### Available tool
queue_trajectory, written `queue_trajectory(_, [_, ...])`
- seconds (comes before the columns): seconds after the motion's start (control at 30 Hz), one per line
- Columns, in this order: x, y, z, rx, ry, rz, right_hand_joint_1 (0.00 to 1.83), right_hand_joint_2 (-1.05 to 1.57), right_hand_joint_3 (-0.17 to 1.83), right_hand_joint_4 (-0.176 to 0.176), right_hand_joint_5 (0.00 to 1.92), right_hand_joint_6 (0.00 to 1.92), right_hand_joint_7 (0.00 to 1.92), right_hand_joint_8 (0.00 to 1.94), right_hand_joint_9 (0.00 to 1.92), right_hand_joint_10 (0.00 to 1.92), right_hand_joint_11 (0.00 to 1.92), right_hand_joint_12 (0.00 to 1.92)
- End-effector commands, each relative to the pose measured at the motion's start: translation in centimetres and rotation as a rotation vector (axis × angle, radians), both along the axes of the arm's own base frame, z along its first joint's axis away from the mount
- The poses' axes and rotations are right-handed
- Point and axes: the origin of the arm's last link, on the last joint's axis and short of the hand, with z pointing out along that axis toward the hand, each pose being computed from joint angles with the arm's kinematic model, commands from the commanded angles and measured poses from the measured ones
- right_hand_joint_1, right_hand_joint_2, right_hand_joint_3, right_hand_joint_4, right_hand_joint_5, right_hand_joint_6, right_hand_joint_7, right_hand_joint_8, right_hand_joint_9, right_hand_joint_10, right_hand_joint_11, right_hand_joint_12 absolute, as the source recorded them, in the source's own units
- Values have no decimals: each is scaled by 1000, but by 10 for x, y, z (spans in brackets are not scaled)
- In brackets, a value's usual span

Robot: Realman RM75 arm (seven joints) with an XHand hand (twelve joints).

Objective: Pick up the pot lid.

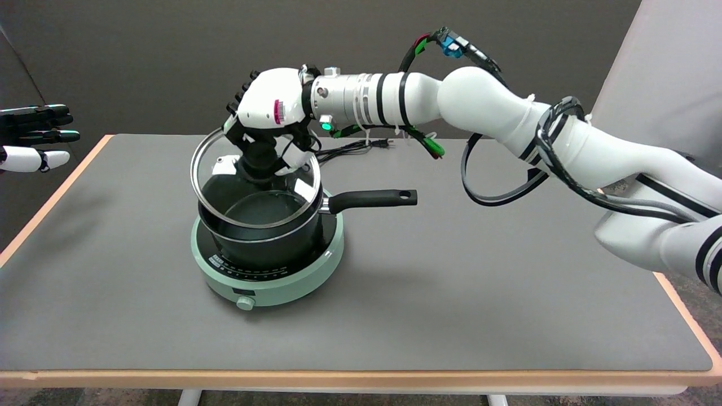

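A glass pot lid (pixel 225 194) with a metal rim and a black knob (pixel 258 159) hangs tilted above a black saucepan (pixel 265 231). My right hand (pixel 269 121) comes in from the right and grips the knob from above, fingers wrapped around it. The lid's far edge is lifted off the pot's rim. The saucepan's long black handle (pixel 372 198) points right. The pot stands on a pale green round cooker (pixel 271 276).
A black power cord (pixel 352 148) lies on the grey table (pixel 451 282) behind the pot. The idle left hand (pixel 34 138) hovers at the upper left. Loose black cables (pixel 507 186) hang under my right arm. Bare tabletop lies right of and in front of the cooker.
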Motion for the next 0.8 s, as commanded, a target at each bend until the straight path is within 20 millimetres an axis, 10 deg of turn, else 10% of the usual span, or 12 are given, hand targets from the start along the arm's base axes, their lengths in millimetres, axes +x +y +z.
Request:
queue_trajectory(0.03, [12, -6, 13, -32, -20, 12, 1207, 990, 375, -46, 764, 1305, 996, 1146, 905, 1370, 632, 1047])
queue_trajectory(0.8, [76, -11, 104, -203, -325, 61, 1213, 941, 467, -52, 783, 1285, 999, 1193, 898, 1453, 676, 1044])
